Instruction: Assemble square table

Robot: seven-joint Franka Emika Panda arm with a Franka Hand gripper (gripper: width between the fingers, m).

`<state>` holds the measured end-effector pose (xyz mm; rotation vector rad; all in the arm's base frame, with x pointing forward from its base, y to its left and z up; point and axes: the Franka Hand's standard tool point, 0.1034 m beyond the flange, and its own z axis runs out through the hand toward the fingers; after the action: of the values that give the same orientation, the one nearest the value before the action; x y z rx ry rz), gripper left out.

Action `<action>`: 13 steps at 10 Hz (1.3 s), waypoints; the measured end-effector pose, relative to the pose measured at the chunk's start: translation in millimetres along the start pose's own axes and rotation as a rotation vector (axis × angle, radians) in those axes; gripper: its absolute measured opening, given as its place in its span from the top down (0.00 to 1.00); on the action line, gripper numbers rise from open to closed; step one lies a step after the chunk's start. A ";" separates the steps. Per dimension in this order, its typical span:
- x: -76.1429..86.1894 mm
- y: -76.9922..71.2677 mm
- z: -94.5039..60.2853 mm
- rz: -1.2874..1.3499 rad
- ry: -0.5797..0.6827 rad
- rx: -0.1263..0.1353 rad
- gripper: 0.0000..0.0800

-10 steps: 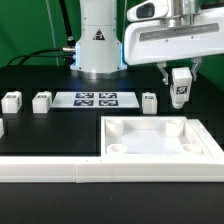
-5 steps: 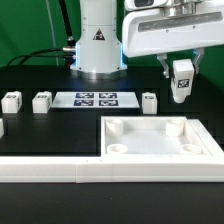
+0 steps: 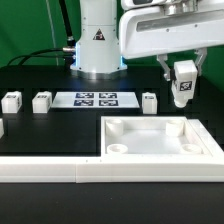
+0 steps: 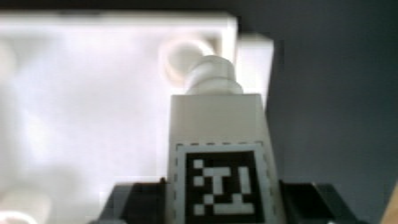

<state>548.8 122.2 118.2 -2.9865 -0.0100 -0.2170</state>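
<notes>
The square table top is a white tray with a raised rim and corner sockets, lying at the front on the exterior view's right. My gripper is shut on a white tagged leg and holds it in the air above the top's far right corner. In the wrist view the held leg fills the middle, its peg end pointing at the white top below. Three more legs lie on the table: one by the marker board, two further left.
The marker board lies flat behind the top. A long white L-shaped rail runs along the front edge. Another white piece shows at the far left edge. The robot base stands at the back.
My gripper has risen and shifted slightly to the exterior view's right with the leg in it. Nothing else has moved.
</notes>
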 end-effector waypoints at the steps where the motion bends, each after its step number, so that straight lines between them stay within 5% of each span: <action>1: 10.2 -0.5 0.0 0.000 0.017 0.003 0.64; 4: 11.9 -1.6 0.5 -0.002 0.030 0.003 0.64; 6: 18.2 1.3 0.3 -0.015 0.151 -0.006 0.64; 11: 53.7 12.7 6.7 -0.103 0.220 -0.017 0.64; 13: 53.2 13.0 8.0 -0.104 0.238 -0.020 0.64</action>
<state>602.8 110.2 116.1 -2.9618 -0.1369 -0.5864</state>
